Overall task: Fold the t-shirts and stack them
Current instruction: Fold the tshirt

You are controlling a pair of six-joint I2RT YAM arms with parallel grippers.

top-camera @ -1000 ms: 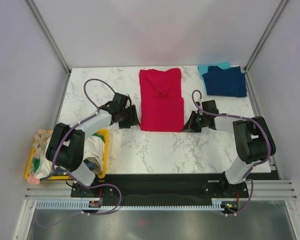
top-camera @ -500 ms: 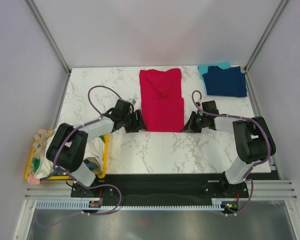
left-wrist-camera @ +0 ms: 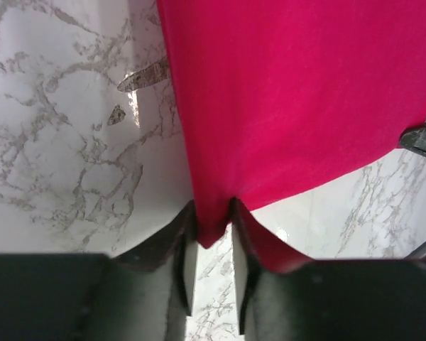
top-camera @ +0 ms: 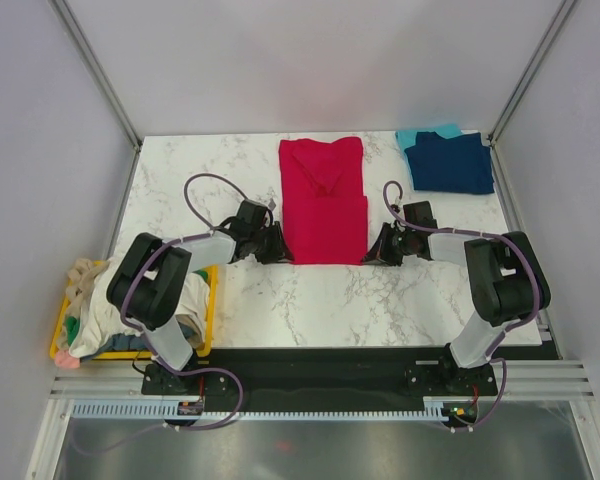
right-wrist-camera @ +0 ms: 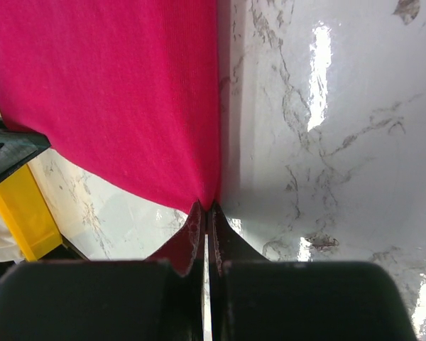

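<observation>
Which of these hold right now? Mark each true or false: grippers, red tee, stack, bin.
1. The right gripper is shut on the red tee's near right corner. True.
2. The left gripper hangs clear of the red tee. False: its jaws stand apart around the tee's near left corner.
3. The navy tee lies on the teal tee at the far right. True.
4. The bin sits at the far right. False: it sits at the near left edge.
5. The red tee touches the navy tee. False: bare marble shows between them.
</observation>
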